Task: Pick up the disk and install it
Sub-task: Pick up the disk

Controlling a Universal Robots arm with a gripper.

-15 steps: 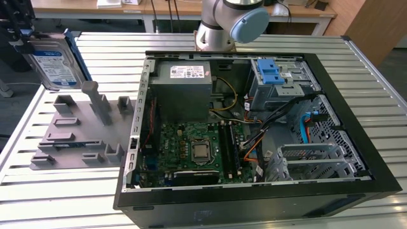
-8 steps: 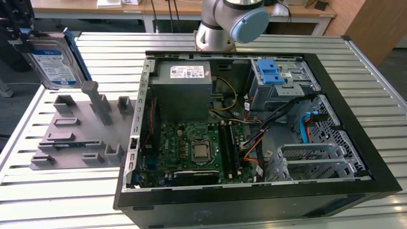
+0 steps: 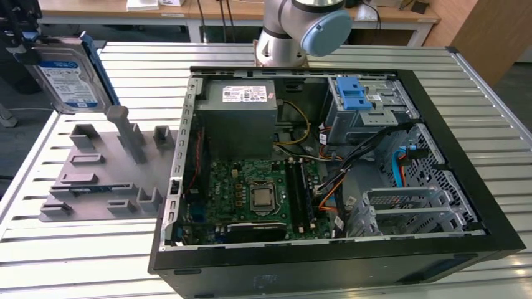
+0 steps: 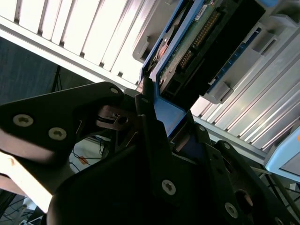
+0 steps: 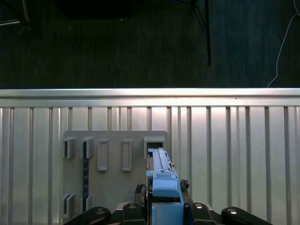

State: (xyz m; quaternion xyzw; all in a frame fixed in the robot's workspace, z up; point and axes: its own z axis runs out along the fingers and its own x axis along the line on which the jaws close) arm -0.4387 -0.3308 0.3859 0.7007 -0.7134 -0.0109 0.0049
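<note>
Holding the disk [image 3: 71, 78] in the air, the gripper [image 3: 32, 50] sits at the far upper part of the exterior view's left, clamped on the blue frame at one end. The disk hangs upright with its white-and-blue label facing the camera, above and clear of the grey holder [image 3: 104, 171] on the slatted metal table [image 3: 83, 261].

In the second wrist view the black fingers [image 4: 150, 136] pinch the blue edge of the disk [image 4: 206, 42] from both sides, and the gripper [image 4: 157, 117] is closed tight on it. The green circuit board side and connector pins of the disk show there.

In the first wrist view the disk [image 5: 161, 173] is seen edge-on, sticking out from the gripper [image 5: 164, 208] over the holder [image 5: 115, 187]. It lines up with an open slot [image 5: 154, 143] at one corner.

The open computer case [image 3: 332, 261] lies flat on the table, towards the exterior view's right of the holder. Inside it are the grey power supply box [image 3: 239, 118], the green motherboard [image 3: 249, 187] and a metal cage with blue latches [image 3: 365, 103]. The arm's base [image 3: 299, 31] stands behind the case. The disk is well apart from the cage.
</note>
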